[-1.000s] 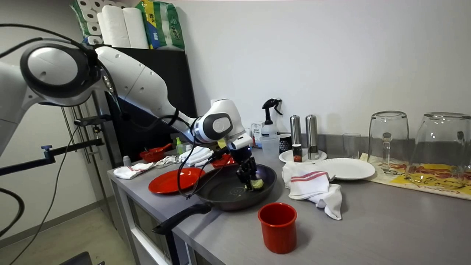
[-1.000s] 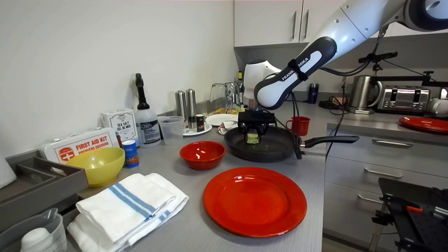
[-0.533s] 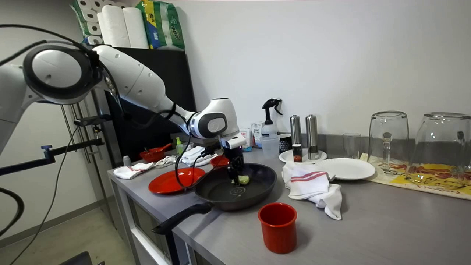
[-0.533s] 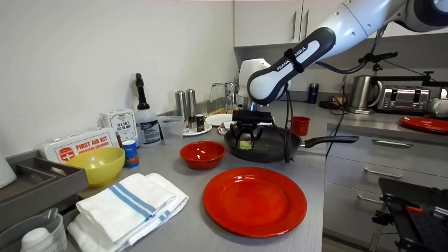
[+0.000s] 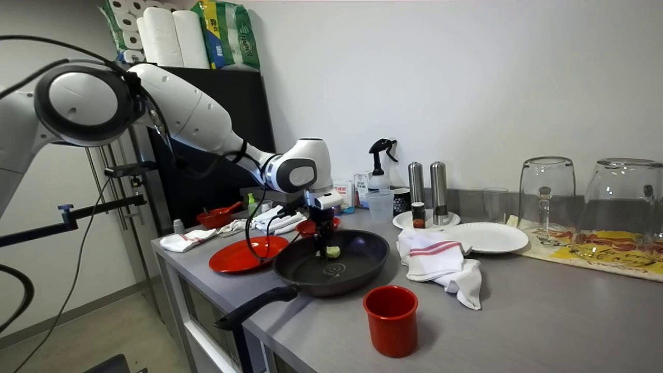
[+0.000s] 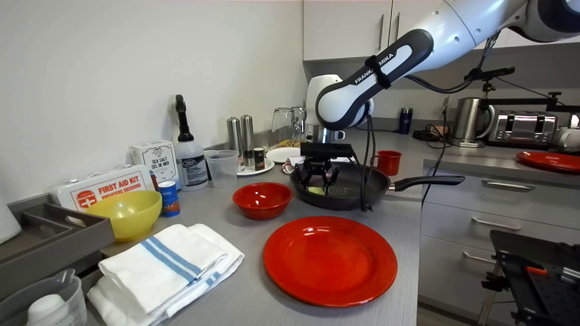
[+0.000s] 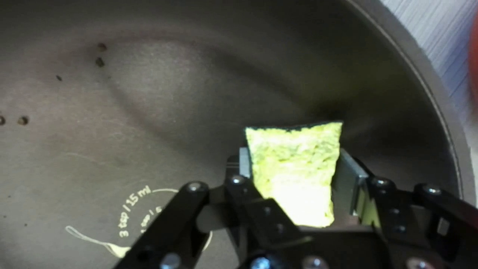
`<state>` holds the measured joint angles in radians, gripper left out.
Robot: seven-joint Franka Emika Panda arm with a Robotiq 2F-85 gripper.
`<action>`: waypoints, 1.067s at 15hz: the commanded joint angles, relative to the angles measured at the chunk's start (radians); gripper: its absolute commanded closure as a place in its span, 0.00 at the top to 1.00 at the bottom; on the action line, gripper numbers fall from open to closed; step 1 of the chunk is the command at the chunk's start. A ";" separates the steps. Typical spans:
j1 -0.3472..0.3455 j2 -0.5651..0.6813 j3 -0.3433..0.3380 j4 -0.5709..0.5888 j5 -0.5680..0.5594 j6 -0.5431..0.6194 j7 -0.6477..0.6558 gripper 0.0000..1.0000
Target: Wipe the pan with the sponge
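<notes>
The black frying pan [image 5: 357, 272] sits on the grey counter, and it also shows in an exterior view [image 6: 358, 197] and fills most of the wrist view [image 7: 168, 112]. Its handle points toward the counter's front edge. My gripper [image 5: 323, 253] points down inside the pan, near the rim beside the red bowl; it also shows in an exterior view [image 6: 321, 185]. In the wrist view its pads [image 7: 297, 164] are shut on a yellow-green sponge [image 7: 295, 149] with a dark scrub edge. The sponge is low in the pan; I cannot tell if it touches the floor. Several dark specks [image 7: 100, 56] lie in the pan.
A red bowl [image 6: 263, 201] and a red plate [image 6: 331, 262] lie close to the pan. A red mug [image 5: 391, 321] stands by the handle side. A white towel [image 5: 440, 259] lies beside the pan. Cables [image 6: 368, 167] hang from the arm over the pan's rim.
My gripper has moved across the pan with the sponge, toward the side with the red bowl. The move is smaller over the last half second. The pan has stayed in place.
</notes>
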<state>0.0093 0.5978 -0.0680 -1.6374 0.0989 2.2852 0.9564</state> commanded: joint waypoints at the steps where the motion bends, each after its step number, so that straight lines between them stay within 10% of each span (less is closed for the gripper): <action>1: 0.022 0.017 -0.044 0.004 -0.025 -0.025 0.020 0.28; 16: 0.060 0.009 -0.179 -0.026 -0.264 -0.052 0.234 0.28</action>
<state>0.0630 0.5995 -0.2349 -1.6454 -0.1402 2.2420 1.1391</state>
